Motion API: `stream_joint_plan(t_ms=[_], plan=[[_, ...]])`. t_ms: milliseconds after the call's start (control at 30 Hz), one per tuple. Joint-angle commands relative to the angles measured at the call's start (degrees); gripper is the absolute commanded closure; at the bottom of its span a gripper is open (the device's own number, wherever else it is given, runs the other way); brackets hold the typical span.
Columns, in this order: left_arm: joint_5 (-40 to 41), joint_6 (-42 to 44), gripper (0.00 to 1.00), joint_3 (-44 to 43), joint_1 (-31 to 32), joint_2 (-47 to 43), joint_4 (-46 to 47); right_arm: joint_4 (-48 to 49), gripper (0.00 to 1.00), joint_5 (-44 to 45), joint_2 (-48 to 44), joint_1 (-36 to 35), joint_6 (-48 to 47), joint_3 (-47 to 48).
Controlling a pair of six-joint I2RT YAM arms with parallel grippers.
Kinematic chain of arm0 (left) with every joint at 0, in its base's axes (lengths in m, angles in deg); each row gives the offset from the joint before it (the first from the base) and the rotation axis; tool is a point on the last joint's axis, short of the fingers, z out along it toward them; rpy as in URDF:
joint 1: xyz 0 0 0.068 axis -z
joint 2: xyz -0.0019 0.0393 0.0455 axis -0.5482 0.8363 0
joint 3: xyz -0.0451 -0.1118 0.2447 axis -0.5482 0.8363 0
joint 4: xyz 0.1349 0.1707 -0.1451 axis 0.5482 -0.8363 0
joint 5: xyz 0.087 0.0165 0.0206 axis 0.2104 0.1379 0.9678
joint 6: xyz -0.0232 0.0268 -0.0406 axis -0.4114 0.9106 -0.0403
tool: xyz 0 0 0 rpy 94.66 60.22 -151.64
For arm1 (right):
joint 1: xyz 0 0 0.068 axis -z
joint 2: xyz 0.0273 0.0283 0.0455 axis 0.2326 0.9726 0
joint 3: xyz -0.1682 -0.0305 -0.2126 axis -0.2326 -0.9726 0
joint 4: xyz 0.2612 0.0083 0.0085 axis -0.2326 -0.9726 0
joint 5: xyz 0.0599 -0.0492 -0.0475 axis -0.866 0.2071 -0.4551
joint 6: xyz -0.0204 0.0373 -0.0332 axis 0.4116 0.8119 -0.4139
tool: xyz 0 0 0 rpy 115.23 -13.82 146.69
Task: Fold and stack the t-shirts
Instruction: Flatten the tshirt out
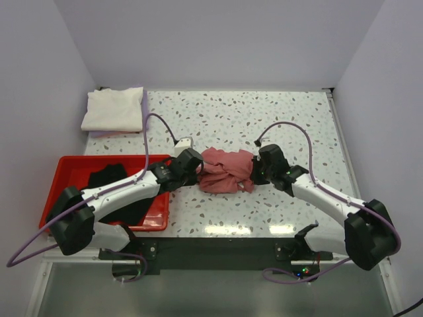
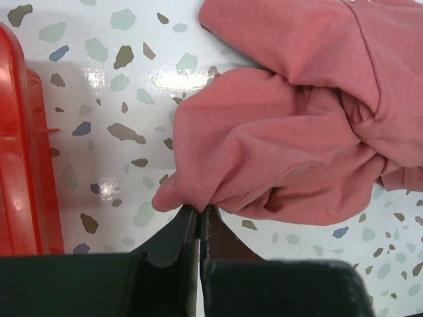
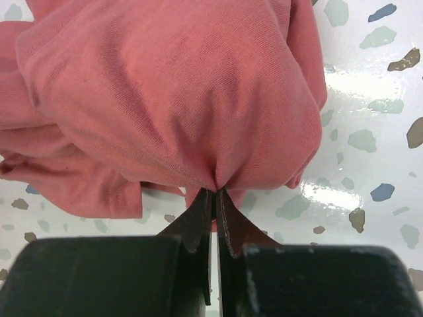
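While a cream t-shirt (image 1: 114,109) lies folded in the desk (image 1: 264,119) corner, the salmon t-shirt (image 1: 226,170) sits crumpled, unfolded, left gripper (image 2: 198,211) and right gripper (image 3: 215,195) each pinching an edge.

The crumpled t-shirt (image 1: 227,170) is lying at the middle of the table (image 1: 264,119), between my left gripper (image 1: 197,170) on its left and my right gripper (image 1: 254,173) on its right. The tray (image 1: 73,172) is sitting at the near left, holding another t-shirt (image 1: 108,176). The folded stack (image 1: 114,109) is resting behind the tray, in the back-left corner.
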Motion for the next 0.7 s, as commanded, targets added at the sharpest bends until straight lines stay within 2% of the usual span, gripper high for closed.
stream_joint_plan(t_ms=[0,200,333,367,467,667], plan=[[1.8,0.8,1.0,-1.2,-0.3,-1.4,1.0,0.5,1.0,1.6,-1.5,-0.3,0.5,0.7],[5.2,0.4,1.0,-3.1,-0.7,-2.1,-0.2,-5.8,1.0,9.7,-8.1,-0.2,-1.2,3.2],[8.0,1.0,1.0,-6.3,-2.2,-2.9,-0.9,-10.0,1.0,18.2,-12.0,-0.1,-1.1,6.4],[9.9,1.0,1.0,-6.9,-2.6,-3.1,-1.6,-11.6,1.0,23.0,-13.2,0.0,-0.6,7.3],[11.6,1.2,1.0,-8.9,-4.3,-3.7,-2.1,-15.6,1.0,28.0,-15.6,1.3,-0.3,10.4],[14.6,2.3,1.0,-11.4,-8.0,-6.0,-3.1,-17.6,1.0,25.2,-16.9,9.7,-1.2,15.1]])
